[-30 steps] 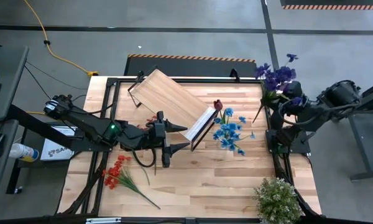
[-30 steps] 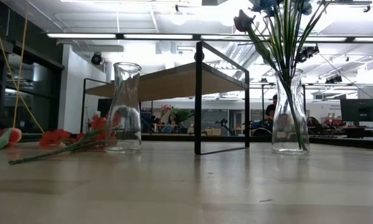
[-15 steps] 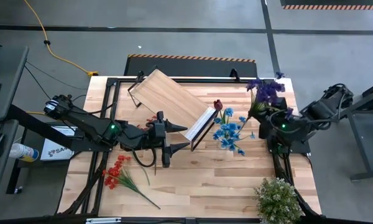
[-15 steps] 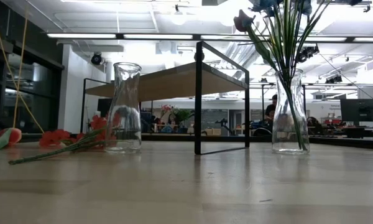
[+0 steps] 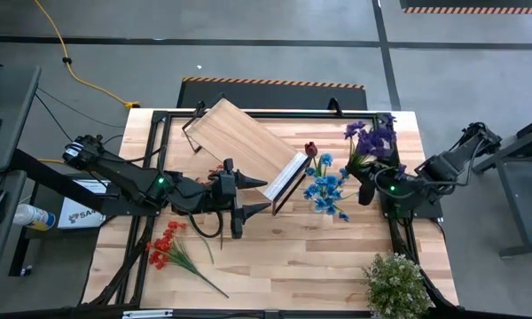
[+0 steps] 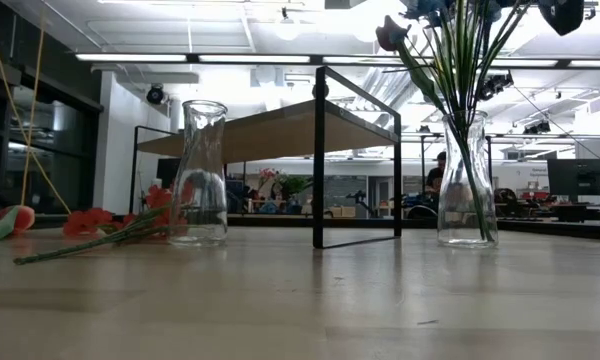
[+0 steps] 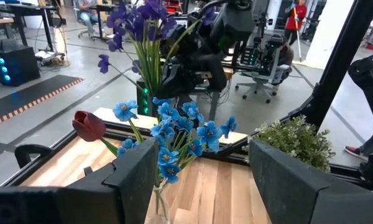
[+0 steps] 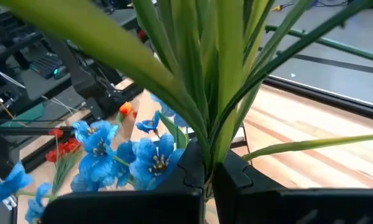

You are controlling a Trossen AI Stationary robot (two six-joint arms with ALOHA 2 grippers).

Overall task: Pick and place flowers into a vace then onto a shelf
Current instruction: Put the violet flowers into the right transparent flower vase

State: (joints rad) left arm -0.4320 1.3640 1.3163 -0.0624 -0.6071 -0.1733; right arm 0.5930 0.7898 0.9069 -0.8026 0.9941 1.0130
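My right gripper (image 5: 366,182) (image 8: 209,171) is shut on a purple-flowered spray (image 5: 370,140) (image 7: 140,25), just right of the glass vase (image 6: 467,180) that holds blue flowers (image 5: 324,186) and a dark red tulip (image 7: 89,126). Several purple blooms show beside that vase's flowers. My left gripper (image 5: 264,196) (image 7: 202,168) is open in the air at the table's middle, pointing level at that vase, with nothing between its fingers. An empty vase (image 6: 200,175) stands on its base. Red flowers (image 5: 168,248) and an orange tulip (image 6: 10,222) lie on the table. The shelf (image 5: 248,146) stands slanted at the far middle. My right gripper pinches the bundle of green stems (image 8: 206,146) between its two fingers, low on the spray. The leaves and stems fan out upward from the fingers, with the purple blooms on top. The spray stands roughly upright, lifted clear of the table.
A bushy pale green plant (image 5: 395,283) stands at the near right corner. A black metal frame (image 5: 392,226) runs round the table's edge. The near middle of the table is bare wood (image 5: 293,261).
My right gripper has come down and toward the table's left and near side, carrying the purple spray from beyond the far right corner to beside the vase of blue flowers. The spray has stayed upright; the gripper's tip has entered the low view at the top.
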